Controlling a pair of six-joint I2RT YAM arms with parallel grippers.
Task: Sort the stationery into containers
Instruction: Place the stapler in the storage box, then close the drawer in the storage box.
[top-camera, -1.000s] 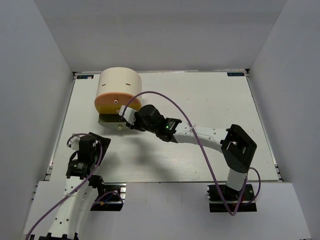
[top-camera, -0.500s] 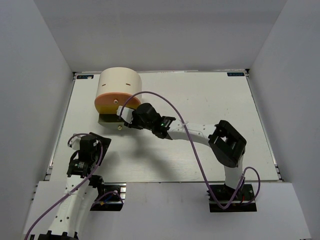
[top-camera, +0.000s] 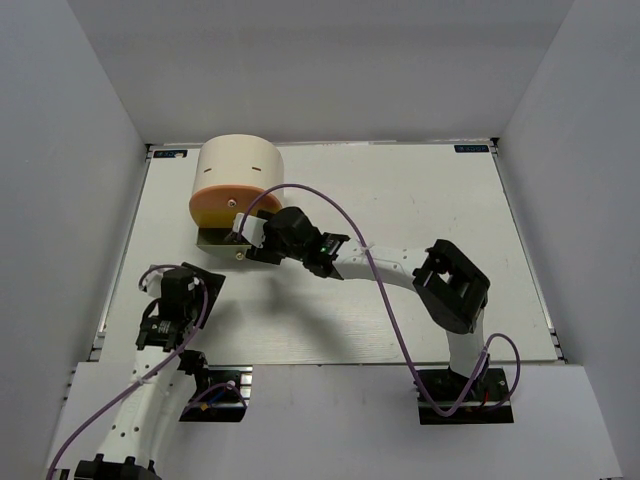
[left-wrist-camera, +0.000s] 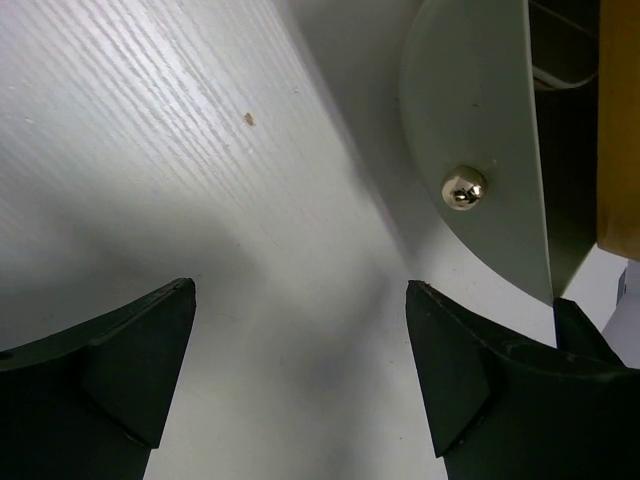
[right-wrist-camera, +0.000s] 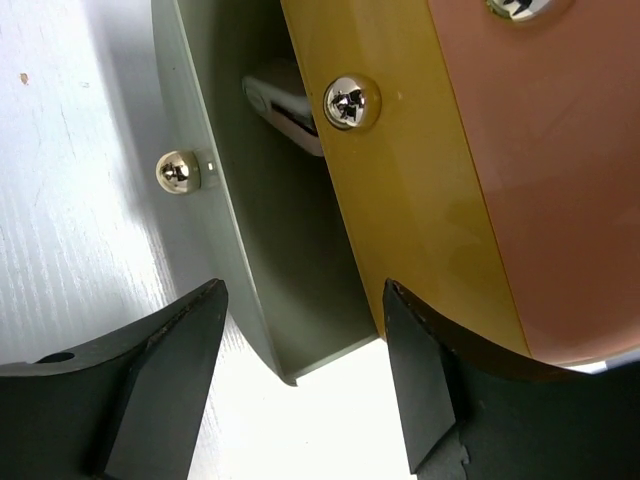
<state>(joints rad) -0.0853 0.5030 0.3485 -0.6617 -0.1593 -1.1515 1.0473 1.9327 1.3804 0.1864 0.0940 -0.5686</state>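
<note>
Drawer (right-wrist-camera: 265, 230) ajar, right claw (right-wrist-camera: 303, 300) open before it

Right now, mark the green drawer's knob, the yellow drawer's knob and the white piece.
green drawer's knob (right-wrist-camera: 178, 171): right wrist view, shiny dome.
yellow drawer's knob (right-wrist-camera: 351, 102): right wrist view, its centre.
white piece (right-wrist-camera: 283, 98): right wrist view, exposed end.

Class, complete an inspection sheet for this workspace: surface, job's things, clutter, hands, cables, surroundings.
Surface: white table, one small speck.
Job's things: cream cabinet; pale green drawer stands open with a pale item inside; yellow drawer and orange drawer above it.
Clutter: nothing seen.
Hands: left hand open, empty, over bare table; right hand open, at the green drawer's front.
Cables: purple cable arcs over the right arm, close to the cabinet.
Surroundings: grey walls on three sides.
</note>
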